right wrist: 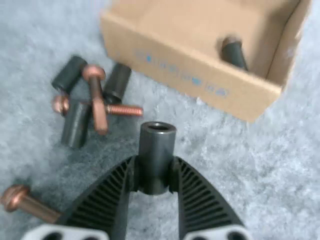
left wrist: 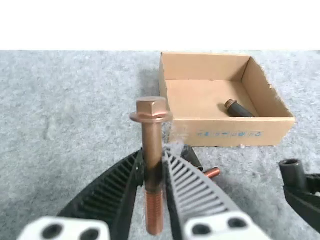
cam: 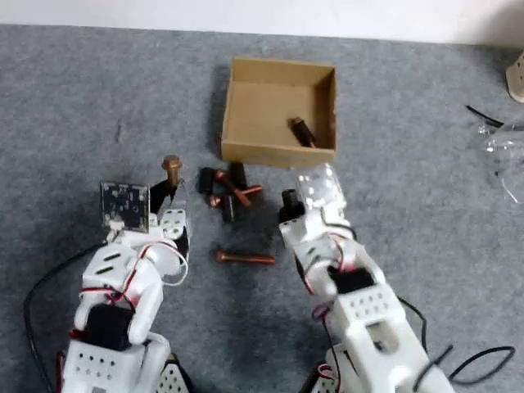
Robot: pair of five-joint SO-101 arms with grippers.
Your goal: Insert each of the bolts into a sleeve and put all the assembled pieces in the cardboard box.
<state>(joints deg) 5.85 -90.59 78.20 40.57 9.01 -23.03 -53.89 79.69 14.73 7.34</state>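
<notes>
Gripping a copper-coloured hex-flange bolt (left wrist: 151,112) upright, the left end effector (left wrist: 154,159) has its black ribbed fingers (left wrist: 120,195) closed on the smooth middle of the shank. That stretch is hidden, while the head stands above and the threaded tip pokes out below. The right end effector (right wrist: 155,167) is clamped on a matt black cylindrical sleeve (right wrist: 157,142). The sleeve is upright, its hollow mouth showing and its lower end covered by the fingers. Both hang over a grey, felt-like tabletop (cam: 409,246).

Just past the white arms, between them, a lone copper bolt (cam: 246,258) lies flat; the right wrist view cuts off its threaded end. Farther on, a small heap (cam: 225,188) sits just in front of the box. It holds three black sleeves and two copper bolts, overlapping, with one bolt crossing the other.

Beyond it stands the open, square brown cardboard box (cam: 246,151). One assembled piece (cam: 301,131) lies inside, toward the wall on the right arm's side. It is a dark sleeve with a copper head at one end, and the bolt's tip pokes out of the other. In the right wrist view the box wall covers the piece's lower part.

That makes four loose bolts, four loose sleeves and one assembled piece.

At the far right edge lie clear plastic bits and thin wires (cam: 499,143), too small to make out.
</notes>
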